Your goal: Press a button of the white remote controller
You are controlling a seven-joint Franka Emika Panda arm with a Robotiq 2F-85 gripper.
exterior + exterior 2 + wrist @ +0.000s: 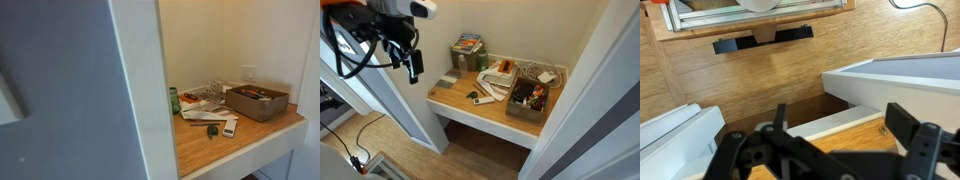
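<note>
Task barely begun: gripper (pixel 413 68), jaws wide & empty, hangs well off the desk (pixel 200 152), remote (pixel 230 127) lies untouched near the front edge just beside the box (pixel 257 102), so approach + 1 button press remain.

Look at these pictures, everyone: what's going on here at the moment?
The robot arm's gripper hangs in the air off to one side of the wooden desk, not over it. In the wrist view its jaws stand open and hold nothing. The white remote controller lies untouched near the desk's front edge, in front of the brown box and beside a small dark green round object. No button has been pressed yet.
</note>
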